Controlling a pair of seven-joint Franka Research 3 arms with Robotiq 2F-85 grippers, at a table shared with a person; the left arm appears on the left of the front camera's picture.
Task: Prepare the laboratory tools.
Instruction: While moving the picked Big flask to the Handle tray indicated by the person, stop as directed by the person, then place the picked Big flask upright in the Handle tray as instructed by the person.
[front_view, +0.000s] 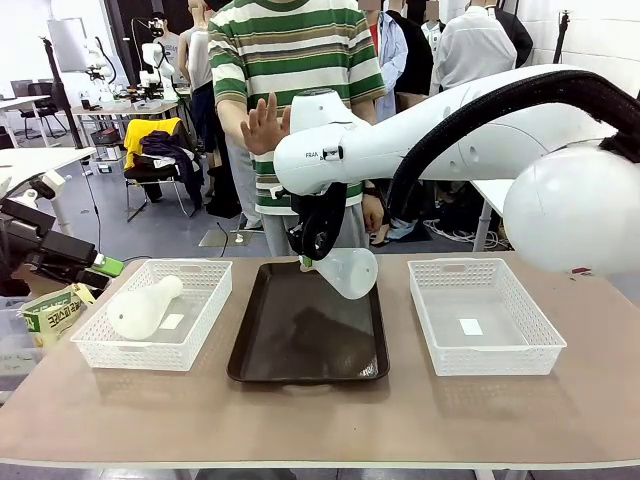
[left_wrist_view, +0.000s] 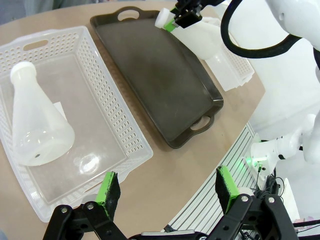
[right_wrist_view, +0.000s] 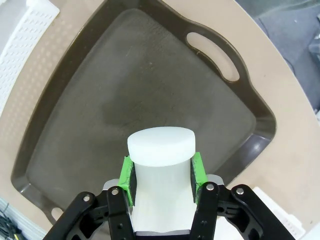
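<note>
My right gripper (right_wrist_view: 160, 172) is clamped on the neck of one flask (right_wrist_view: 160, 145), holding it tilted at the far edge of the dark tray (right_wrist_view: 150, 75). I can't quite tell whether it touches the tray. My left gripper (left_wrist_view: 167, 192) hangs with its jaws spread wide beside the left basket (left_wrist_view: 125, 135), where the second flask (left_wrist_view: 37, 130) lies on its side. Beyond the table, a person's hand (front_view: 263, 125) is raised.

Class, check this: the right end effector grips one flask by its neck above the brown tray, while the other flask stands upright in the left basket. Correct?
Not quite. The other flask lies on its side in the left basket, as the front view shows. The rest holds: the right end effector grips one flask by its neck above the brown tray.
</note>
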